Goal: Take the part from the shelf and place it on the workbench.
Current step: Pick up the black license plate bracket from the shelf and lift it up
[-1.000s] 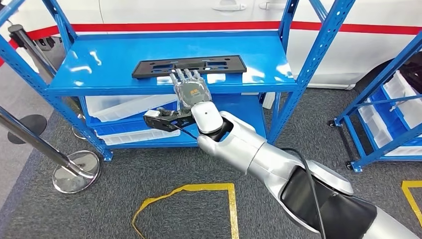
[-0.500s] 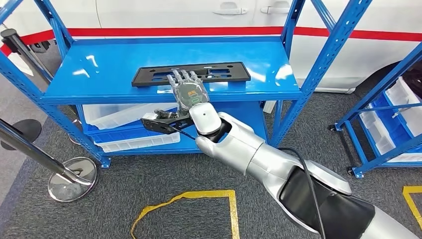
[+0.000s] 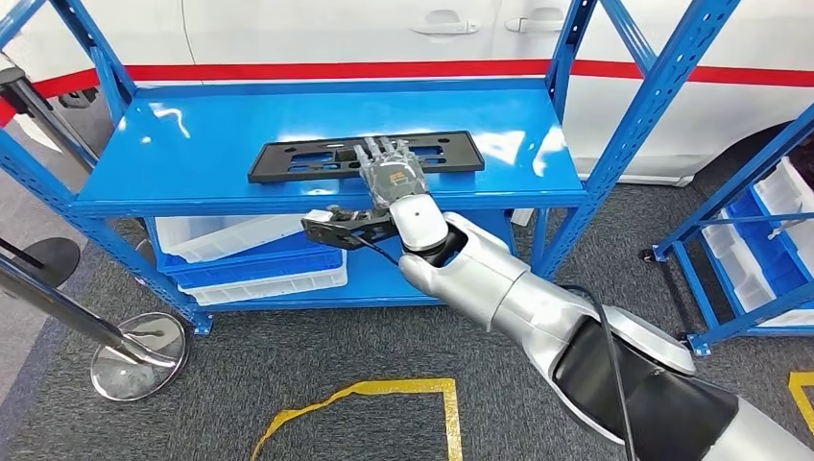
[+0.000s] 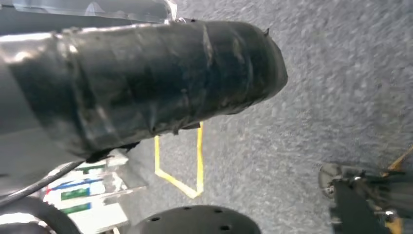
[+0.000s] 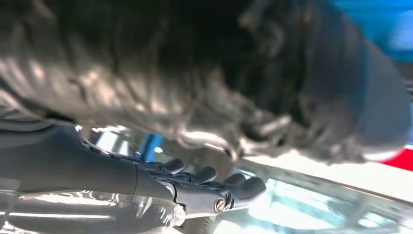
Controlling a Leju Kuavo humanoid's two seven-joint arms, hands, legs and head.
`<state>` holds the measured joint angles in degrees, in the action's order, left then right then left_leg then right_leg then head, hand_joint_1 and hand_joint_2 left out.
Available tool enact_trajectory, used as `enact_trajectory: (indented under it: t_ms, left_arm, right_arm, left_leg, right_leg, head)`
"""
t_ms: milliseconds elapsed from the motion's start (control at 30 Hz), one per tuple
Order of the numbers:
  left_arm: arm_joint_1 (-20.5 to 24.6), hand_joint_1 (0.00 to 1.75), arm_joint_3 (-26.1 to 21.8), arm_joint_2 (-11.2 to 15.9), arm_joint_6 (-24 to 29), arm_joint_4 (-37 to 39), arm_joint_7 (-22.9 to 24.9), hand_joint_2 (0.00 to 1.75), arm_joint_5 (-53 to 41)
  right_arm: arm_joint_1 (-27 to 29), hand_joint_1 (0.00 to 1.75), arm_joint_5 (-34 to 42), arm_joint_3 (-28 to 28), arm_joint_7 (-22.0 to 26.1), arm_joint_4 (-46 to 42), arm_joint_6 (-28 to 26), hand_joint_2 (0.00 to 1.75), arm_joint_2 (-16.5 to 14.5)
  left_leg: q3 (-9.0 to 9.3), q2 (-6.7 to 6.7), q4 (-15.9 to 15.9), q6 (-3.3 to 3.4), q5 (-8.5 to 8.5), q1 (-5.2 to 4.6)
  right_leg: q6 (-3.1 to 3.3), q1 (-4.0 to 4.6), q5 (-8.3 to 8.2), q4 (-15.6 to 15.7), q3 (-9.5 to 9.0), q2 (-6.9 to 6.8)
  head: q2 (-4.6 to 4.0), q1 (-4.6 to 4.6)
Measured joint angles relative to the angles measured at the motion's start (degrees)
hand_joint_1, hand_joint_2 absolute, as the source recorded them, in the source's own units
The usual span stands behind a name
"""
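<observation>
A flat black part [image 3: 298,158] with cut-outs lies lengthwise on the top board of the blue shelf [image 3: 192,134], near its front edge. My right hand [image 3: 392,178] reaches in from below right. Its fingers [image 3: 384,149] are stretched out flat over the part's near edge, right of its middle, and hold nothing. The thumb side hangs in front of the shelf's front lip. In the right wrist view the dark fingers [image 5: 214,187] lie straight out over a shiny surface, behind a blurred thumb. In the left wrist view a thick black cover [image 4: 136,83] hangs over the grey carpet.
White bins [image 3: 250,254] sit on the lower shelf board. Blue uprights [image 3: 634,106] frame the shelf. A chrome stanchion base [image 3: 134,351] stands at the left and a second blue rack [image 3: 758,240] at the right. Yellow tape [image 3: 384,392] marks the carpet. A white car [image 3: 317,29] stands behind.
My right hand has moved a little right, along the part's near edge. The whole picture has also shifted slightly.
</observation>
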<state>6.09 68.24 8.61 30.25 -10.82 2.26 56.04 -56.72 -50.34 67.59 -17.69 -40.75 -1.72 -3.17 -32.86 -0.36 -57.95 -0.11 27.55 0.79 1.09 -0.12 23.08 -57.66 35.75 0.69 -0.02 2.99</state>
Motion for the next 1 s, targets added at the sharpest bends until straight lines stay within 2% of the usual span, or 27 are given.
enact_trajectory:
  t_ms: [67,133,167,200,233,300,333,367,400,500,567,633,667,700,733,800,833,867,900,1000]
  left_arm:
    - [-0.01,0.0,-0.01,0.05,0.06,0.0,-0.01,0.0,0.06]
    - [-0.03,0.0,-0.01,0.05,0.1,0.01,-0.05,0.0,0.16]
    - [-0.05,0.0,0.0,0.05,0.09,0.01,-0.08,0.0,0.24]
    - [-0.08,0.0,0.0,0.05,0.06,0.01,-0.1,0.0,0.3]
    - [-0.09,0.0,0.0,0.05,0.02,0.0,-0.13,0.0,0.34]
    - [-0.08,0.0,-0.01,0.11,-0.03,0.01,-0.18,0.0,0.38]
    - [-0.04,0.0,-0.01,0.15,-0.05,0.01,-0.22,0.0,0.38]
    - [0.02,0.0,-0.02,0.17,-0.06,0.02,-0.27,0.0,0.38]
    - [0.06,0.0,-0.02,0.19,-0.06,0.02,-0.32,0.0,0.38]
    - [0.04,0.0,-0.02,0.21,-0.06,0.02,-0.38,0.0,0.38]
    - [0.03,0.0,-0.02,0.21,-0.06,0.02,-0.42,0.0,0.38]
    - [0.05,0.0,-0.02,0.22,-0.06,0.02,-0.46,0.0,0.38]
    - [0.05,0.0,-0.02,0.22,-0.06,0.02,-0.46,0.0,0.38]
    - [0.04,0.0,-0.02,0.22,-0.06,0.02,-0.46,0.0,0.38]
    - [0.02,0.0,-0.02,0.22,-0.06,0.02,-0.46,0.0,0.38]
    - [-0.02,0.0,-0.02,0.22,-0.06,0.02,-0.46,0.0,0.39]
    - [0.0,0.0,-0.02,0.22,-0.06,0.02,-0.46,0.0,0.4]
    - [0.03,0.0,-0.02,0.22,-0.05,0.02,-0.45,0.0,0.4]
    - [0.07,0.0,-0.02,0.22,-0.04,0.02,-0.44,0.0,0.41]
    - [0.09,0.0,-0.02,0.22,-0.05,0.02,-0.43,0.0,0.5]
  right_arm:
    - [-0.08,0.0,0.02,-0.07,-0.26,0.02,0.0,0.0,0.28]
    - [0.02,0.0,0.23,-0.07,-0.47,0.04,0.08,0.0,0.52]
    - [0.17,0.0,0.47,-0.08,-0.56,0.05,0.13,0.0,0.65]
    - [0.32,0.0,0.76,-0.08,-0.62,0.06,0.18,0.0,0.79]
    - [0.42,0.0,1.04,-0.1,-0.64,0.07,0.23,0.0,0.91]
    - [0.45,0.0,1.4,-0.19,-0.71,0.07,0.39,0.0,1.13]
    - [0.41,0.0,1.55,-0.24,-0.74,0.07,0.57,0.0,1.23]
    - [0.39,0.0,1.68,-0.29,-0.78,0.08,0.75,0.0,1.33]
    - [0.39,0.0,1.77,-0.32,-0.8,0.08,0.91,0.0,1.42]
    - [0.37,0.0,1.82,-0.4,-0.79,0.09,1.03,0.0,1.6]
    - [0.29,0.0,1.82,-0.48,-0.79,0.09,1.03,0.0,1.75]
    - [0.42,0.0,1.83,-0.51,-0.8,0.09,1.04,0.87,1.95]
    - [0.58,0.0,1.84,-0.51,-0.8,0.1,1.1,1.31,2.02]
    - [0.71,0.0,1.84,-0.51,-0.8,0.11,1.2,1.75,2.11]
    - [0.77,0.0,1.84,-0.51,-0.81,0.13,1.4,1.75,2.18]
    - [0.7,0.0,1.82,-0.51,-0.83,0.17,2.01,1.75,2.32]
    - [0.61,0.0,1.81,-0.51,-0.82,0.19,2.32,1.75,2.34]
    - [0.57,0.0,1.8,-0.51,-0.81,0.2,2.57,1.75,2.34]
    - [0.58,0.0,1.8,-0.51,-0.8,0.21,2.77,1.75,2.34]
    - [0.63,0.0,1.8,-0.51,-0.81,0.23,3.34,1.75,2.26]
  left_leg:
    - [-2.34,0.09,-4.75,-0.55,2.34,0.12]
    - [-6.68,0.09,-12.41,-0.95,4.96,0.16]
    - [-8.44,0.1,-14.94,-1.08,5.23,0.19]
    - [-9.23,0.11,-15.41,-1.13,4.37,0.23]
    - [-8.91,0.12,-13.7,-1.11,2.49,0.26]
    - [-5.88,0.17,-6.37,-0.84,-1.96,0.24]
    - [-4.43,0.14,-3.15,-0.59,-3.08,0.15]
    - [-3.54,0.1,-1.24,-0.33,-3.46,0.04]
    - [-3.18,0.06,-0.58,-0.06,-3.15,-0.09]
    - [-2.84,0.05,-0.08,0.84,-3.0,0.09]
    - [-2.4,0.11,0.3,1.52,-2.96,0.28]
    - [-2.17,0.14,0.33,1.94,-2.76,0.26]
    - [-2.06,0.12,0.32,2.01,-2.65,0.26]
    - [-1.9,0.07,0.29,2.01,-2.51,0.28]
    - [-1.68,0.01,0.24,1.94,-2.33,0.31]
    - [-1.23,-0.09,0.08,1.57,-1.83,0.37]
    - [-1.17,-0.11,-0.08,1.3,-1.6,0.31]
    - [-1.21,-0.11,-0.14,1.01,-1.47,0.25]
    - [-1.31,-0.12,-0.12,0.71,-1.43,0.16]
    - [-1.55,-0.02,-0.38,-0.17,-0.99,0.25]
  right_leg:
    - [0.55,-0.28,0.12,0.51,-0.68,0.03]
    - [0.94,-0.25,0.46,0.48,-0.96,0.03]
    - [0.99,-0.24,0.67,0.38,-1.08,0.04]
    - [0.97,-0.23,0.92,0.26,-1.24,0.07]
    - [0.89,-0.24,1.21,0.12,-1.48,0.11]
    - [0.54,-0.18,1.92,-0.25,-1.99,0.19]
    - [0.29,-0.08,2.23,-0.49,-2.07,0.24]
    - [0.03,0.02,2.43,-0.65,-2.06,0.25]
    - [-0.21,0.1,2.55,-0.72,-1.98,0.25]
    - [-0.88,0.09,3.3,-1.33,-1.76,0.15]
    - [-1.39,-0.02,5.82,-5.88,0.3,-0.01]
    - [-1.7,-0.17,8.92,-13.68,4.33,-0.09]
    - [-1.8,-0.28,9.44,-16.45,6.0,-0.1]
    - [-1.87,-0.39,8.77,-17.16,6.72,-0.11]
    - [-1.88,-0.48,7.05,-15.65,6.37,-0.13]
    - [-1.69,-0.56,2.49,-8.34,3.43,-0.14]
    - [-1.53,-0.47,1.16,-4.87,1.9,-0.13]
    - [-1.35,-0.37,0.6,-2.62,0.93,-0.11]
    - [-1.18,-0.22,0.73,-1.63,0.53,-0.08]
    - [-0.47,-0.33,0.78,-0.77,0.1,-0.04]
  head:
    - [0.0,-0.12]
    - [0.0,-0.19]
    - [0.0,-0.19]
    - [0.0,-0.2]
    - [0.0,-0.2]
    - [0.0,-0.2]
    - [0.0,-0.22]
    - [0.0,-0.23]
    - [0.0,-0.27]
    - [0.0,-0.26]
    - [0.0,-0.21]
    - [0.0,-0.19]
    - [0.0,-0.18]
    - [0.0,-0.18]
    - [0.0,-0.17]
    - [0.0,-0.17]
    - [0.0,-0.18]
    - [0.0,-0.21]
    - [0.0,-0.24]
    - [0.0,-0.3]
